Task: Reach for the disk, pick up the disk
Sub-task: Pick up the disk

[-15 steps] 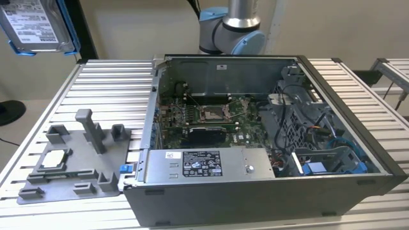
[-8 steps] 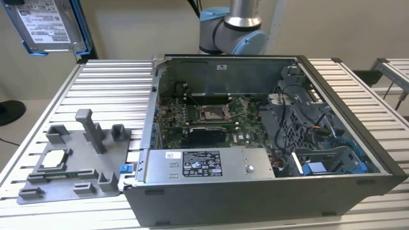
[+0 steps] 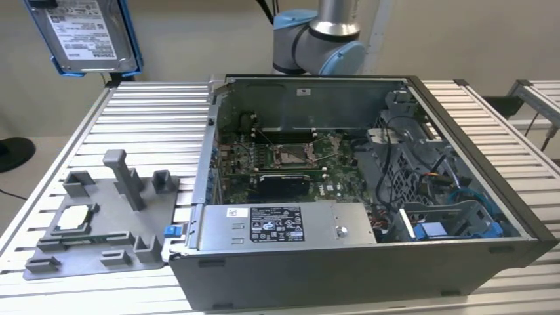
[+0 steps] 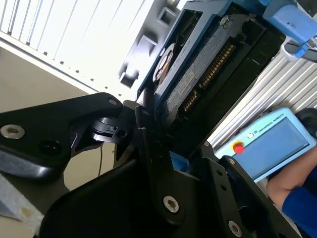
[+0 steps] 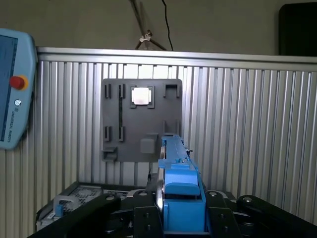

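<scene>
While the disk (image 3: 88,33) hangs in the upper left corner of the exterior view, well above the table (image 3: 149,131), its white label faces that camera and the blue bracket runs along its edges. The first wrist view shows what the exterior view does not: the gripper (image 5: 181,220) is closed on the disk, which stands edge-on between the black fingers (image 5: 143,218). The second wrist view shows the other face, with its circuit board.

Below lies the slatted metal table. On it, at the exterior view's left, a grey fixture plate (image 3: 96,230) carries a small silver chip (image 3: 77,216); just beside it stands an open computer case (image 3: 350,197). Behind the case rises the robot arm (image 3: 319,39), against a beige wall. A blue teach pendant (image 4: 272,144) and a person's arm in a blue sleeve (image 4: 297,198) appear in the second wrist view.
</scene>
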### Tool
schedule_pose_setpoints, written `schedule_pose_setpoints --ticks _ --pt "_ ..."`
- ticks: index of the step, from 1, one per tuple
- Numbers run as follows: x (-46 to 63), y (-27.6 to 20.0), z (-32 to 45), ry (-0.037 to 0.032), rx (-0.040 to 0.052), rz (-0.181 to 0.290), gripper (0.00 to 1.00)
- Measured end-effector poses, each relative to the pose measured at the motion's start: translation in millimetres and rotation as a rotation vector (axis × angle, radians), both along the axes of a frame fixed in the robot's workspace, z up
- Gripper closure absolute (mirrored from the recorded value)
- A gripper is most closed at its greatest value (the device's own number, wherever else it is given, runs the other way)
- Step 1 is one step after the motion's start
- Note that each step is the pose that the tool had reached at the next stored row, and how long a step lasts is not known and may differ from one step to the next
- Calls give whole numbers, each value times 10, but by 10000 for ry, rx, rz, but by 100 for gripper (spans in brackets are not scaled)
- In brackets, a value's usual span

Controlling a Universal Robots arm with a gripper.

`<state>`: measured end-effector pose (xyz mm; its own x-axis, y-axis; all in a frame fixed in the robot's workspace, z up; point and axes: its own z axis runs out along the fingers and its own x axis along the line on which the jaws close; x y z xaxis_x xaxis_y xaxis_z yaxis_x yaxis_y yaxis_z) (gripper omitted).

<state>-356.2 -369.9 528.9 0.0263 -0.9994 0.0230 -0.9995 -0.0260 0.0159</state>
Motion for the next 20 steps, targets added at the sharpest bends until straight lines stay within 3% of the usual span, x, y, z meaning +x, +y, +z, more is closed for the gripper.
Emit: schedule_pose_setpoints --ticks 10,20 --pt "376 0 -23 -1 1 0 100" --pt "623 0 -31 1 -1 0 100"
